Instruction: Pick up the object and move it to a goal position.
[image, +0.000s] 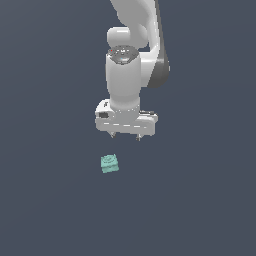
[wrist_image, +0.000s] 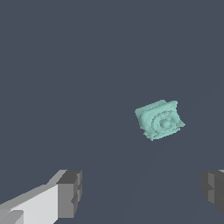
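Observation:
The object (image: 109, 163) is a small pale teal squarish block with raised rings on top, lying on the dark flat surface. In the wrist view the object (wrist_image: 159, 119) shows its ringed face, lying beyond the fingers and apart from them. My gripper (image: 125, 135) hangs above the surface, a little above and toward the exterior view's right of the block, touching nothing. It is open: in the wrist view my gripper (wrist_image: 142, 192) has its two dark fingertips (wrist_image: 71, 192) set wide apart with nothing between them.
A plain dark grey-blue surface (image: 50, 200) fills both views. The white arm (image: 131, 65) rises from the gripper to the top of the exterior view. No other object shows.

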